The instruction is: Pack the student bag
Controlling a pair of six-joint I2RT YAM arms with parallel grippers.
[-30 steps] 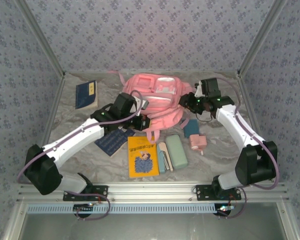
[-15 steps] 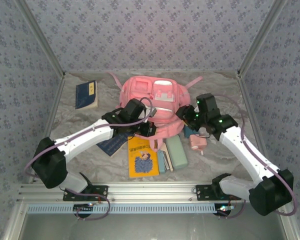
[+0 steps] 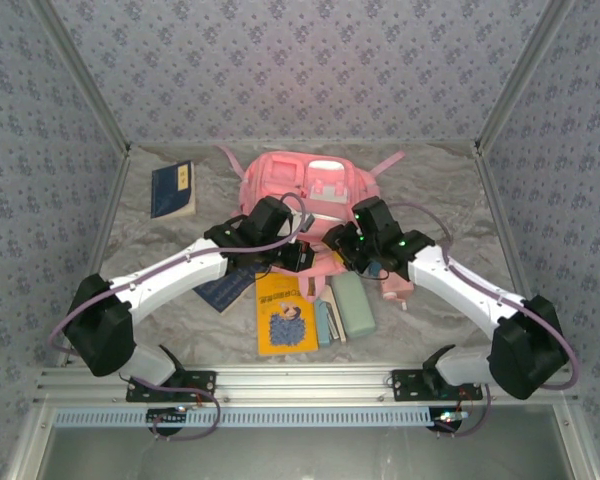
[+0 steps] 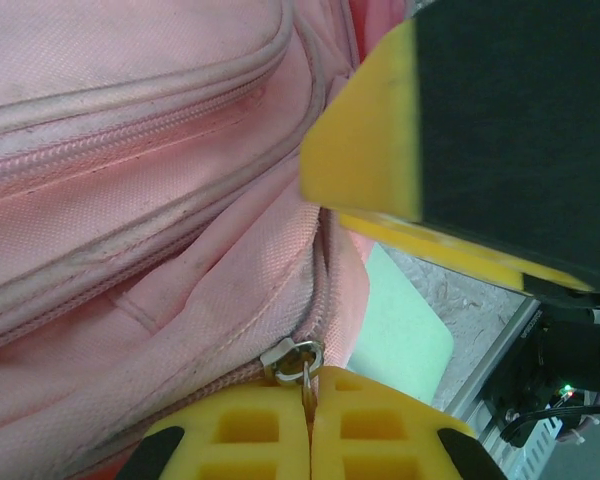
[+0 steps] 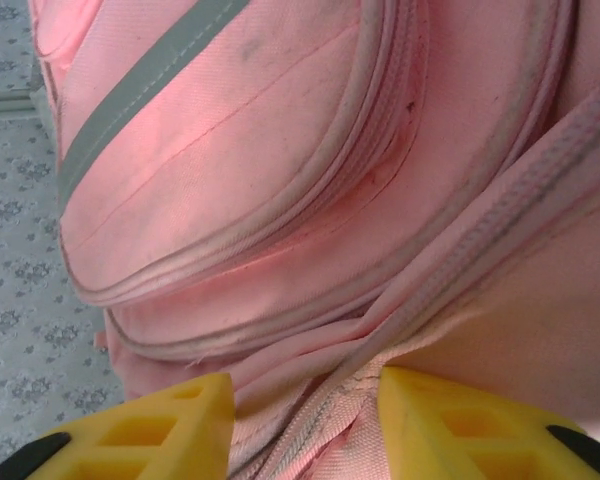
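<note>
Floral-papered walls (image 3: 300,70), marbled tabletop (image 3: 440,170)

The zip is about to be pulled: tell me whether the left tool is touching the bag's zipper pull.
Touching. The left wrist view shows the left tool closed on the zipper pull of the student bag, the tab pinched between its fingertips.

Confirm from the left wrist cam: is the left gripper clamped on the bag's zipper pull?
Yes, the left gripper has its yellow fingers pressed together on the metal zipper pull of the pink bag.
</note>
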